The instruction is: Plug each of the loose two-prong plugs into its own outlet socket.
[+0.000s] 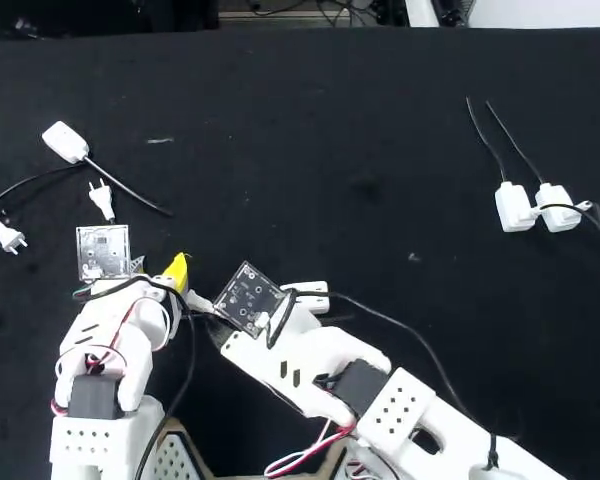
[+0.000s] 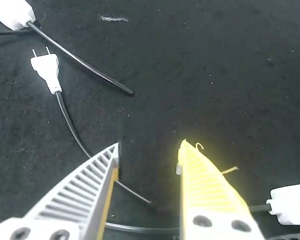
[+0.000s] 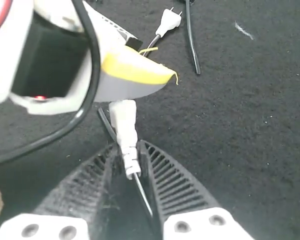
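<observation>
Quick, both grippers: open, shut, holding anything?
Left gripper: open, empty.
Right gripper: shut on a white plastic plug.

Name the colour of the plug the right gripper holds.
White plug; best in right wrist view.

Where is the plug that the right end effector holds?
The white plug sits clamped between the right end effector's fingers, front left of the table, its tip beside the left end effector's yellow finger.
</observation>
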Robot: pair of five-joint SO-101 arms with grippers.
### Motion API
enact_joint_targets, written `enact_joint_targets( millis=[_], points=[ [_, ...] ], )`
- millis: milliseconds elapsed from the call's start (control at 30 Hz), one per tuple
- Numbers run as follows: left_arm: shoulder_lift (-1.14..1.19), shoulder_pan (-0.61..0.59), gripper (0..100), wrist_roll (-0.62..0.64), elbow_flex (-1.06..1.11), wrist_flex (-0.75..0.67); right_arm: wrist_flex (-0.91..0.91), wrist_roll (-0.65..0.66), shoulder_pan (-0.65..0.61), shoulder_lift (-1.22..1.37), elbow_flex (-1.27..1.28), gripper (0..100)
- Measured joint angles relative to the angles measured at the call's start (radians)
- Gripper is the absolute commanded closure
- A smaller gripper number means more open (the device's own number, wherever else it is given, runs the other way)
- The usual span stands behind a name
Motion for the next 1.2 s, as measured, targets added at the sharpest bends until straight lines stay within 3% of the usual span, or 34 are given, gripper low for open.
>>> enact_joint_targets(
  millis=[1200],
  points=[
    [0.000, 0.000, 80, -0.005, 0.035, 0.000, 0.000, 0.000, 0.000, 0.000, 0.000, 98.8]
  ],
)
